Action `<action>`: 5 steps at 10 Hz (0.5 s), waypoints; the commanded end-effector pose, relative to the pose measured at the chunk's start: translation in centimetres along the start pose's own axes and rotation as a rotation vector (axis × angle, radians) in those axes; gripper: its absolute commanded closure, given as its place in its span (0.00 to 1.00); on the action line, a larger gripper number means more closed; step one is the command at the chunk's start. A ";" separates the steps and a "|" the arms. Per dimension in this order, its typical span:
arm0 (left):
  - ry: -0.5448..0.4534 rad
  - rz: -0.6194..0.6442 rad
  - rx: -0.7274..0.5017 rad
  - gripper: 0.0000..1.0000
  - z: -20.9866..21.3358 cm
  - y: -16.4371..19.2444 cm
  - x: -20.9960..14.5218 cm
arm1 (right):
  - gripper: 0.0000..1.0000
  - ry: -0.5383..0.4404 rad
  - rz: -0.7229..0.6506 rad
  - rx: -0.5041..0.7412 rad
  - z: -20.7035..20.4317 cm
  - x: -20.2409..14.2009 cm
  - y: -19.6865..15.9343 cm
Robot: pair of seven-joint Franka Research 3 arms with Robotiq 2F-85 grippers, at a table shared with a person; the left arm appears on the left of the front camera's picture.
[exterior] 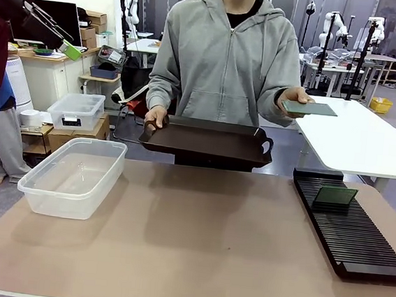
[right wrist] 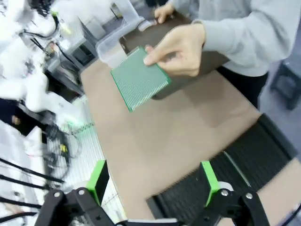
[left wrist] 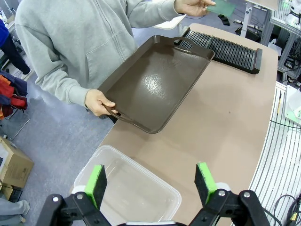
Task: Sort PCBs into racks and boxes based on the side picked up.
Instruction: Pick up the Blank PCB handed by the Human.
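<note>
Bench: brown mat [exterior: 209, 248] over the whole top, a workshop with other tables behind.
Box: clear tub [exterior: 73, 175] at the left end of the bench, nothing seen inside.
Left fingers: the left gripper [left wrist: 151, 184] hangs over the tub with its green pads spread wide, holding nothing.
Tray: dark brown handled tray [exterior: 209, 141] held up by the person's hand [exterior: 155, 118] at the far edge, nothing on it.
Offered PCB: green board [exterior: 310, 108] pinched by the person's other hand [exterior: 294, 97], out to the right of the tray and above the rack's far end; it lies nearly flat, long axis running left to right across the front view. Which face is up I cannot tell.
Rack: long black slotted rack [exterior: 348, 230] at the right, running from far to near; a second PCB [exterior: 334, 196] stands in a far slot, leaning, its long edge along the slots.
Right fingers: the right gripper [right wrist: 154, 178] is fully spread and empty, above the rack, looking towards the offered board.
Step in hand: likely the handover. Judged best: close on a free edge clear of the person's fingers, with the board square between the pads.
</note>
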State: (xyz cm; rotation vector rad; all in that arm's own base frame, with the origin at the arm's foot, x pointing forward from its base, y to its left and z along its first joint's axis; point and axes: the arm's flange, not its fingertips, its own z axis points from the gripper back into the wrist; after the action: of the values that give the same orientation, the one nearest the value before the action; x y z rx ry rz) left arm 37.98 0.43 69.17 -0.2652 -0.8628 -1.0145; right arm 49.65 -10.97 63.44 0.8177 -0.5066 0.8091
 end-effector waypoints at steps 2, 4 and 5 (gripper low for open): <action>0.001 -0.003 -0.008 0.00 0.0 -0.1 -0.1 | 0.00 -0.102 -0.299 0.164 -0.2 2.0 -5.3; 0.001 -0.003 -0.008 0.00 0.0 -0.1 -0.1 | 0.00 -0.122 -0.443 0.291 -2.8 1.6 -7.3; 0.001 -0.003 -0.008 0.00 0.0 -0.1 -0.1 | 0.00 -0.133 -0.495 0.374 -4.4 1.3 -7.9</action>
State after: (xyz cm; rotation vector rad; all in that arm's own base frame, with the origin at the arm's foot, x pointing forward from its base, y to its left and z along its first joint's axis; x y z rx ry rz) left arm 37.99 0.42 69.16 -0.2653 -0.8626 -1.0145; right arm 56.61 -10.99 57.58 1.2008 -0.2799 0.4508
